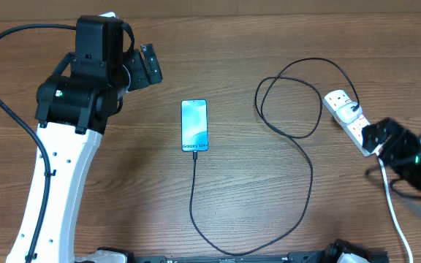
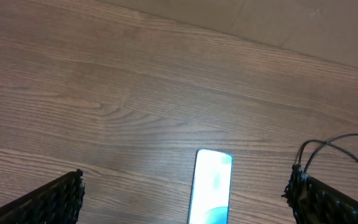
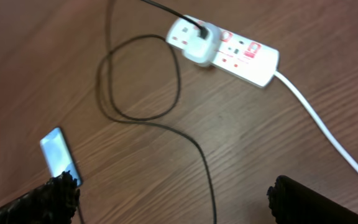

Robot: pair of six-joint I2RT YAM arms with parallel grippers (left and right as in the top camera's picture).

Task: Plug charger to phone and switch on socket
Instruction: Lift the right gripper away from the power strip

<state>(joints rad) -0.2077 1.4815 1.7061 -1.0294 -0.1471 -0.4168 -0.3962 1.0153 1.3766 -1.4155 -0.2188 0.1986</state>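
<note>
The phone (image 1: 194, 126) lies flat mid-table with its blue screen lit. It also shows in the left wrist view (image 2: 212, 186) and the right wrist view (image 3: 59, 154). The charger cable (image 1: 309, 172) runs from the phone's near end, loops across the table and ends in a plug seated in the white socket strip (image 1: 348, 120). The right wrist view shows the strip (image 3: 244, 55) with its red switches and the cable (image 3: 178, 93). My left gripper (image 1: 150, 66) is open and empty, up and left of the phone. My right gripper (image 1: 382, 139) is open and empty, high above the strip's near end.
The strip's thick white cord (image 1: 395, 215) runs toward the front right edge, and it also shows in the right wrist view (image 3: 328, 127). The cable's loops (image 1: 289, 98) lie between the phone and the strip. A wall edge (image 2: 303, 25) is visible beyond the table.
</note>
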